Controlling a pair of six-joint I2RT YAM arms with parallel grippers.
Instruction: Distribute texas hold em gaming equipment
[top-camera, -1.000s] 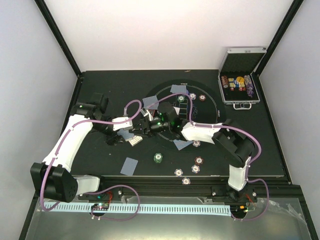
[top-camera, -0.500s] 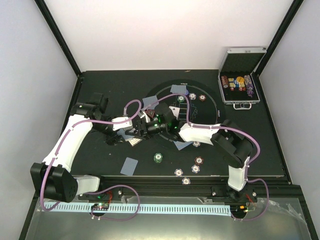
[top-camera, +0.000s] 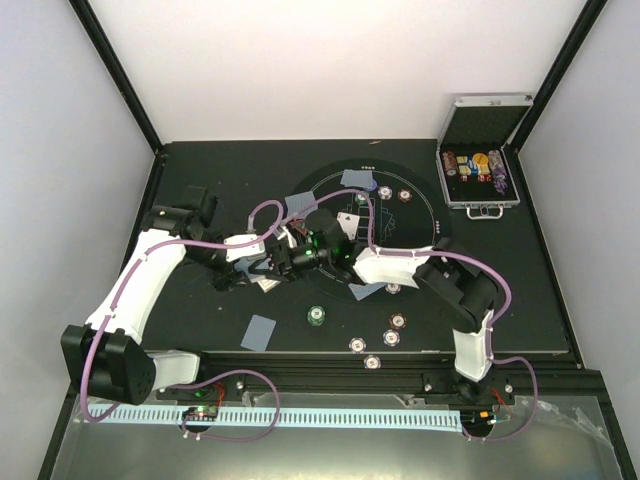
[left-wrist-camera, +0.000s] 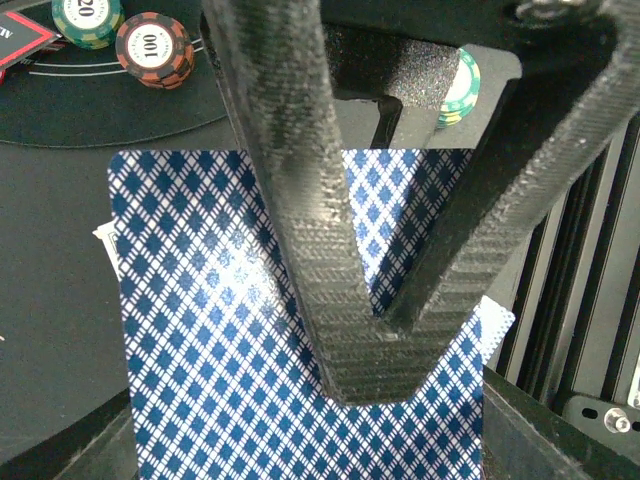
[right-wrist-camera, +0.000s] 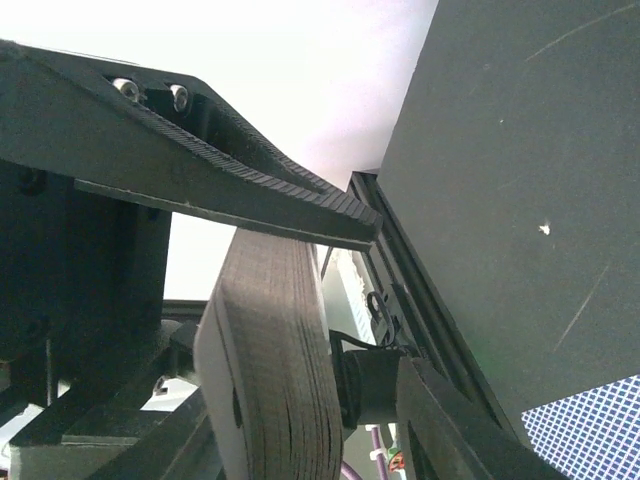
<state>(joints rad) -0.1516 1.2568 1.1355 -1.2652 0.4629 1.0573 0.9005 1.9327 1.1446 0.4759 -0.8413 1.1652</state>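
My left gripper is shut on a deck of blue-diamond-backed playing cards, its two fingers holding it by its sides. My right gripper stands open at the deck. Its two fingers stand on either side of the deck. Single cards lie on the mat. Poker chips are spread out: green, red-brown, purple-white. The red marker shows beside two chips.
The open silver case with chip rolls stands at the back right. More chips lie near the front edge. The two arms cross closely over the mat's left half, with purple cables looping above them.
My right gripper has moved slightly left at the deck in my left gripper. The left arm has stayed put.
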